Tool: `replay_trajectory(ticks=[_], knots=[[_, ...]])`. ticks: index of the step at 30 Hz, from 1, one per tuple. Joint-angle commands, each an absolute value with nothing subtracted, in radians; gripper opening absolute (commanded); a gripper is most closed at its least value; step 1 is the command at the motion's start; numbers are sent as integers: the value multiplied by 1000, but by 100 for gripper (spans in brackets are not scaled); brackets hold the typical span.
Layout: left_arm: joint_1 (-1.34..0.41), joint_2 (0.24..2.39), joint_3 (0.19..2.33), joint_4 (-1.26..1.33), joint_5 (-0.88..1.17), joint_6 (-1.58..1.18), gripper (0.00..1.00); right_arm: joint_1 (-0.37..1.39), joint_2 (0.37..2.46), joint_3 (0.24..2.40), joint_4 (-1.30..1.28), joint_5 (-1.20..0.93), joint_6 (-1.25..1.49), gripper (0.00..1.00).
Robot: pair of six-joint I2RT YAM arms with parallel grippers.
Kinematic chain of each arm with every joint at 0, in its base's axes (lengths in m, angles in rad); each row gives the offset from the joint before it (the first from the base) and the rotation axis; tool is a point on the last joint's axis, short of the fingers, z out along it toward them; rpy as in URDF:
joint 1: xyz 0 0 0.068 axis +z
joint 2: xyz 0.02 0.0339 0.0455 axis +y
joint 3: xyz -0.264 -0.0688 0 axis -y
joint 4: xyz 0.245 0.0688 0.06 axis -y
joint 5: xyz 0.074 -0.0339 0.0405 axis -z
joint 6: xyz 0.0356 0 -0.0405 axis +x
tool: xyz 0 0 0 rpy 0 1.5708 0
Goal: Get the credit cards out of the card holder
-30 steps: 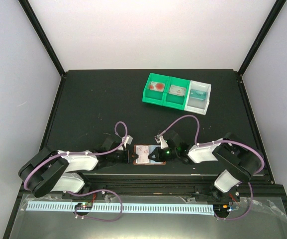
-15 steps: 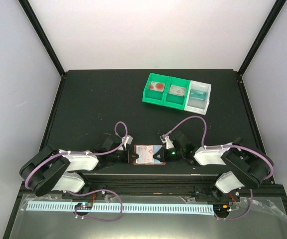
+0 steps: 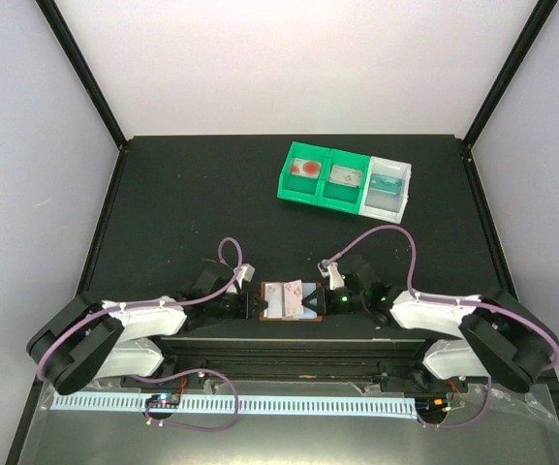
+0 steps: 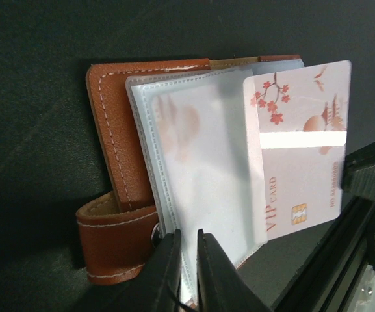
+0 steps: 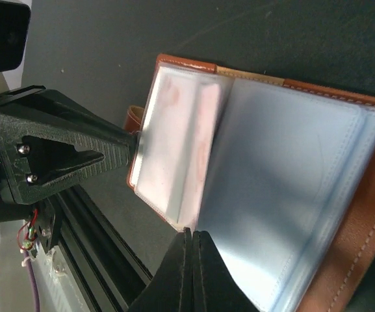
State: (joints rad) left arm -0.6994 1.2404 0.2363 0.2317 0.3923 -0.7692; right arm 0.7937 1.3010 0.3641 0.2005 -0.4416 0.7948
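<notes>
The card holder (image 3: 281,302) lies spread open at the table's near edge between both grippers; its brown leather (image 4: 112,149) and clear sleeves show. One pinkish-white credit card (image 4: 304,143) with a VIP print sticks about halfway out of a sleeve toward the right. My right gripper (image 5: 188,233) is shut on that card's (image 5: 203,146) outer edge. My left gripper (image 4: 187,250) straddles the sleeves' edge beside the holder's snap tab, its jaws a narrow slit apart. In the top view, the left gripper (image 3: 256,305) and right gripper (image 3: 318,305) flank the holder.
Two green bins (image 3: 323,177) and a white bin (image 3: 388,186) stand in a row at the back right, each with small items inside. A black rail (image 4: 343,260) runs along the table's near edge just beside the holder.
The right arm has drawn back to the right, sliding the card partway out of its sleeve. The left jaws have parted slightly.
</notes>
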Motion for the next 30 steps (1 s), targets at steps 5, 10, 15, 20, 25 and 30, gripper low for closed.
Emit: replay_trajectory(ticks=[5, 10, 15, 20, 25, 30], knots=[[-694, 1106, 305, 179, 435, -816, 36, 786, 1151, 378, 37, -352, 766, 1], [-699, 1025, 304, 212, 474, -887, 48, 787, 1057, 373, 11, -352, 785, 1], [-701, 971, 306, 191, 462, -894, 49, 787, 1052, 385, 20, -351, 733, 1], [-703, 1021, 302, 225, 463, -878, 29, 786, 1110, 420, 30, -348, 699, 17], [-713, 1156, 348, 284, 473, -874, 15, 786, 1221, 455, 58, -361, 682, 29], [-729, 1312, 389, 383, 514, -880, 7, 778, 1293, 480, 23, -321, 651, 32]])
